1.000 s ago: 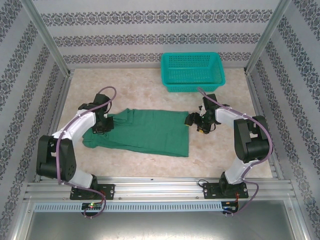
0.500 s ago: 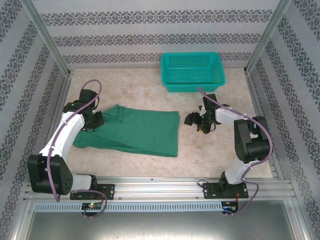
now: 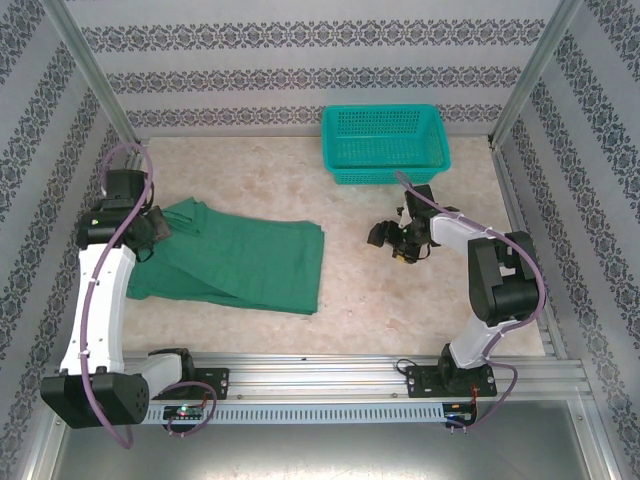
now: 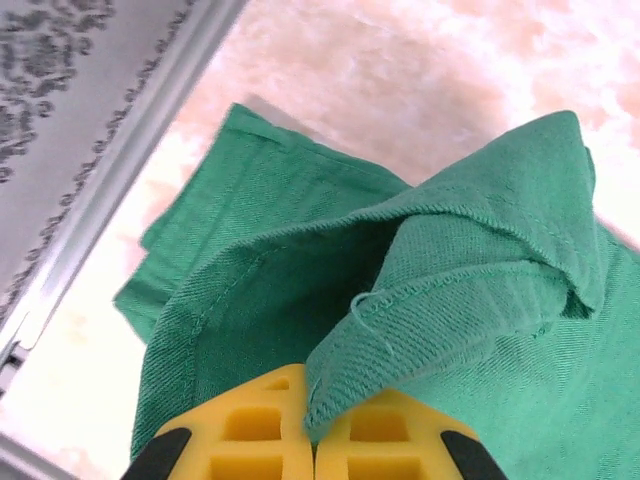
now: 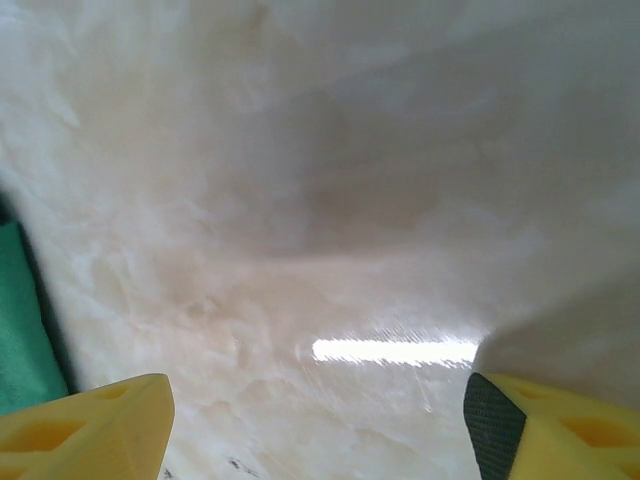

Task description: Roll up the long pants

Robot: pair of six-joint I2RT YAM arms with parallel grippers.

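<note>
The pants [image 3: 240, 262], green and folded flat, are spread over the left half of the table [image 3: 400, 310], toward nine o'clock; a raised fold at their left end is pinched between the pressed-together yellow fingers [image 4: 250, 430] of the left gripper [image 3: 157, 228]; the right gripper [image 3: 380, 237], toward three o'clock, is held spread over bare table, apart from the cloth; a teal basket [image 3: 385, 176] is set at one o'clock.

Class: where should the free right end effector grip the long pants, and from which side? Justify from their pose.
Grip the straight right-hand edge of the long pants, coming from the right, where the open right end effector hangs over bare table. That end lies flat and unheld; the left end effector pinches the bunched opposite end.
</note>
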